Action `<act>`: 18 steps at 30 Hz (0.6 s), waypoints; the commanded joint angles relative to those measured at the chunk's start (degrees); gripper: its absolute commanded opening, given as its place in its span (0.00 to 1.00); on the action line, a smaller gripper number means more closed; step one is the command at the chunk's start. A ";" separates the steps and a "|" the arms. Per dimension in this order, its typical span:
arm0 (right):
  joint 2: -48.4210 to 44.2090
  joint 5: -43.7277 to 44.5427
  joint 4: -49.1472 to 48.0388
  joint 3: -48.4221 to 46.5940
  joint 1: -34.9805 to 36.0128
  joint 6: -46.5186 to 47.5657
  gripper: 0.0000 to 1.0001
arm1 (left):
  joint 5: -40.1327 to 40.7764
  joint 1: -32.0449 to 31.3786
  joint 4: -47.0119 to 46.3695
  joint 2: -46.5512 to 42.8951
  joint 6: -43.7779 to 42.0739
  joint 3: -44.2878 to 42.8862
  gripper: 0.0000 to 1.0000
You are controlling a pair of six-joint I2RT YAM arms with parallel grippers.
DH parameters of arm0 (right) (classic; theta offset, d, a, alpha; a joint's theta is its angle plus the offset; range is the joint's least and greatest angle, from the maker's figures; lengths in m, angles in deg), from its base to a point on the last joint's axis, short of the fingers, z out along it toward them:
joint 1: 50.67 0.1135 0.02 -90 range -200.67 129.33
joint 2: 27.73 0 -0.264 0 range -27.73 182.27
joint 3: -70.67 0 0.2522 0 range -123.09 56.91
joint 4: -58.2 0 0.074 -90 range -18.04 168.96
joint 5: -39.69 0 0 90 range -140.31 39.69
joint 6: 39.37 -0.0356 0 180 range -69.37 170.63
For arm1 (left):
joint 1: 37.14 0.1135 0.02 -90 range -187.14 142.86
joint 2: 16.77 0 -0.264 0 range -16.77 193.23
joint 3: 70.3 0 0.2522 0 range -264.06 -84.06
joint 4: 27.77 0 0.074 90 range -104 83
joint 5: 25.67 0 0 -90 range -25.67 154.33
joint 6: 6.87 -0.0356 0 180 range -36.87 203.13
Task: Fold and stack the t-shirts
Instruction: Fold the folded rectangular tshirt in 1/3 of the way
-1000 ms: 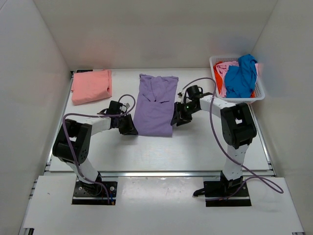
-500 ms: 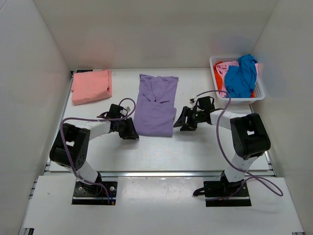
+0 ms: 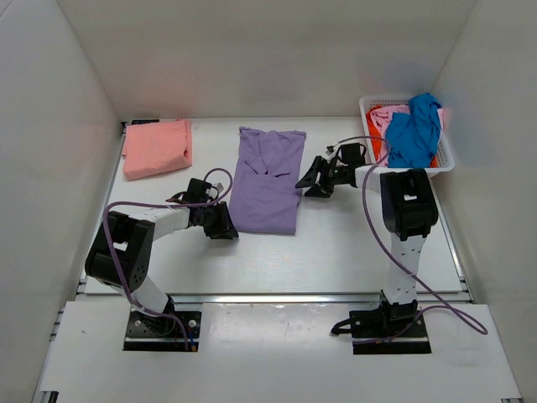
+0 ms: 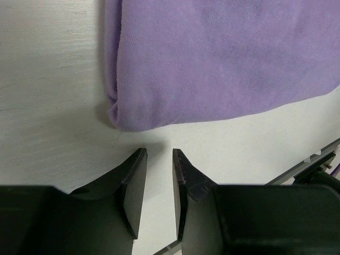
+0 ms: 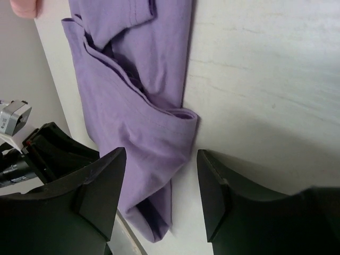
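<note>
While the lavender t-shirt [image 3: 268, 180] lies folded, left gripper [image 4: 159, 154] jaws stand slightly parted, empty (at its corner). The right gripper [image 3: 305, 183] jaws gape, released, beside it.

Two arms [image 3: 159, 217], one basket [image 3: 415, 172], five t-shirts: lavender [image 3: 267, 180], salmon [image 3: 156, 148], blue [image 3: 411, 134], orange-red [image 3: 376, 134], pink [image 3: 394, 111]

The top view looks steeply down from above and behind the arm bases, taking in the whole white worktop [image 3: 336, 243]. Each wrist view sits low and close, looking out past the left tool [image 4: 158, 155] or right tool [image 5: 159, 156]. All three views share the lavender-purple cloth t-shirt [image 3: 267, 180].
</note>
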 commanded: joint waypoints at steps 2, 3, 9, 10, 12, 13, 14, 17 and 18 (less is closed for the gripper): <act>2.26 1.69 2.37 -4.06 1.57 0.59 0.53 | 1.58 0.11 1.15 0.25 -0.91 0.39 0.37; 2.88 1.95 2.29 -5.02 1.23 0.85 0.52 | 1.41 0.29 0.98 0.17 -0.91 0.31 0.38; 6.31 0.81 5.97 -10.65 1.84 2.44 0.35 | 1.14 0.37 0.72 0.43 -0.73 0.57 0.37; 7.10 0.73 6.68 -11.35 1.93 2.35 0.21 | 0.88 0.20 0.80 0.52 -0.82 0.48 0.38; 6.49 2.82 8.96 -13.20 2.19 3.84 0.08 | 0.88 0.11 1.15 0.52 -0.91 0.92 0.37; 6.58 3.36 9.93 -13.90 2.89 4.45 0.00 | 0.88 0.29 0.89 0.61 -0.82 0.40 0.38; 5.97 4.75 10.72 -14.08 2.72 5.68 0.00 | 0.88 0.38 1.15 0.52 -0.91 0.22 0.38; 5.00 5.21 12.31 -16.28 3.25 7.01 0.00 | 0.88 0.20 0.80 0.87 -0.82 0.66 0.38; 4.73 5.56 12.92 -16.63 2.81 7.27 0.00 | 0.62 0.20 0.63 0.78 -0.73 0.92 0.37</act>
